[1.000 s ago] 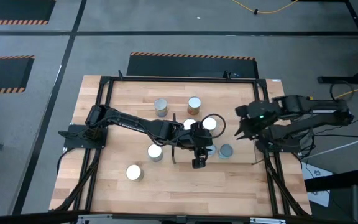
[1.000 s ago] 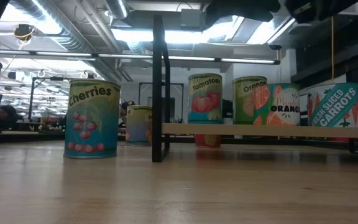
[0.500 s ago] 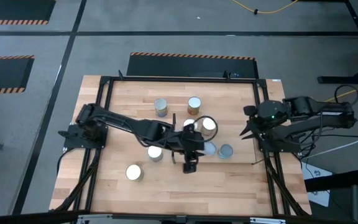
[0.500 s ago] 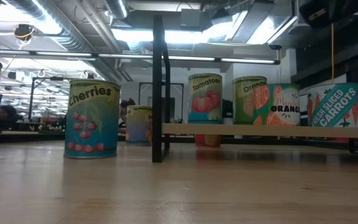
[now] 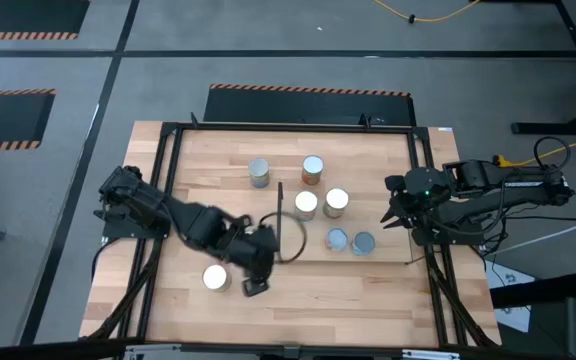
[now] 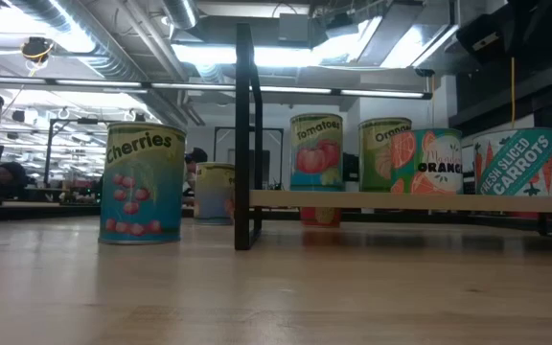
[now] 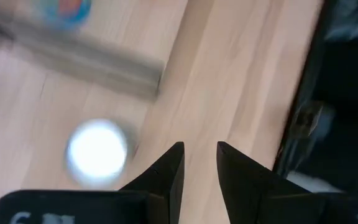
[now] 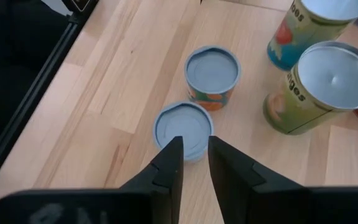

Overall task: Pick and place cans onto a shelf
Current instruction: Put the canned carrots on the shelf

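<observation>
Several cans stand upright on the table. Four of them (image 5: 336, 202) stand on the light-wood shelf (image 6: 410, 201), beside its dark upright panel (image 5: 280, 215). Two cans (image 5: 259, 172) stand at the far side, and one white-topped can (image 5: 215, 278) stands at the near left. My left gripper (image 5: 255, 287) is part open and empty, just right of that can, which also shows in the left wrist view (image 7: 97, 152). My right gripper (image 5: 391, 214) is part open and empty at the table's right edge, behind two pale-blue-topped cans (image 8: 183, 127).
A black frame (image 5: 168, 140) runs around the tabletop. My left arm (image 5: 193, 225) lies across the near left of the table. Bare wood (image 5: 348, 300) lies along the near edge. In the low view a Cherries can (image 6: 142, 182) stands left of the shelf's upright (image 6: 247, 134).
My left gripper has swept from the shelf's near side toward the table's left and near edges, ending beside the white-topped can; the arm has folded back with it. The cans have stayed in place.
</observation>
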Tool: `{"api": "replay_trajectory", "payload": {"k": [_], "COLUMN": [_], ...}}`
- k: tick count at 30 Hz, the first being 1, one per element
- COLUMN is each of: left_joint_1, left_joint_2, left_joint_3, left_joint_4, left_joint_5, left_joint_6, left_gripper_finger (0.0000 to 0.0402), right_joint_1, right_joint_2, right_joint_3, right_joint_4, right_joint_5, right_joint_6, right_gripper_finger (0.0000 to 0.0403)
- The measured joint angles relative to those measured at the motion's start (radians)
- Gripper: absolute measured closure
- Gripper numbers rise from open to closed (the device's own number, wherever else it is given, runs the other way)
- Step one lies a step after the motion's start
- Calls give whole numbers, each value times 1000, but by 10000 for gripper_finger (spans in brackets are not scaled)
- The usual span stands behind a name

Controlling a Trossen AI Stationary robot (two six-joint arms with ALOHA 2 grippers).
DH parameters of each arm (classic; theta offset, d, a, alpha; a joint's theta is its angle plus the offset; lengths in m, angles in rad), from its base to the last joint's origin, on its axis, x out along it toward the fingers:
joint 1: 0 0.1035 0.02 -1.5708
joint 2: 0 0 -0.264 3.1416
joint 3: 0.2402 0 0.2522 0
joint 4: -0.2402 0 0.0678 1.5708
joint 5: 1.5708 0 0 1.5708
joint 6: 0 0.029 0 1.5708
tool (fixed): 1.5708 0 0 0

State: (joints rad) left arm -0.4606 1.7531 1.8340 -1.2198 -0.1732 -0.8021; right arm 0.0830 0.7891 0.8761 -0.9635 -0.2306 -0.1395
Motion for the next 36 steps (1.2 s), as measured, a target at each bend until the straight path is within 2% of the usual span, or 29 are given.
{"api": "replay_trajectory", "payload": {"k": [8, 17, 26, 36], "left_joint_1": [-127, -205, -201, -126], "left_joint_2": [9, 9, 0, -41], "left_joint_3": [0, 0, 0, 0], "left_joint_4": [-176, -257, -355, -353], "left_joint_5": [-29, -75, -72, -80], "left_joint_6": [-239, -357, -400, -289], "left_gripper_finger": [315, 315, 315, 315], "right_joint_1": [0, 0, 0, 0], "right_joint_2": [0, 0, 0, 1], "right_joint_3": [0, 0, 0, 0], "right_joint_4": [4, 4, 4, 4], "right_joint_5": [0, 0, 1, 1], "right_joint_6": [0, 0, -2, -3], "right_gripper_finger": [323, 323, 323, 323]}}
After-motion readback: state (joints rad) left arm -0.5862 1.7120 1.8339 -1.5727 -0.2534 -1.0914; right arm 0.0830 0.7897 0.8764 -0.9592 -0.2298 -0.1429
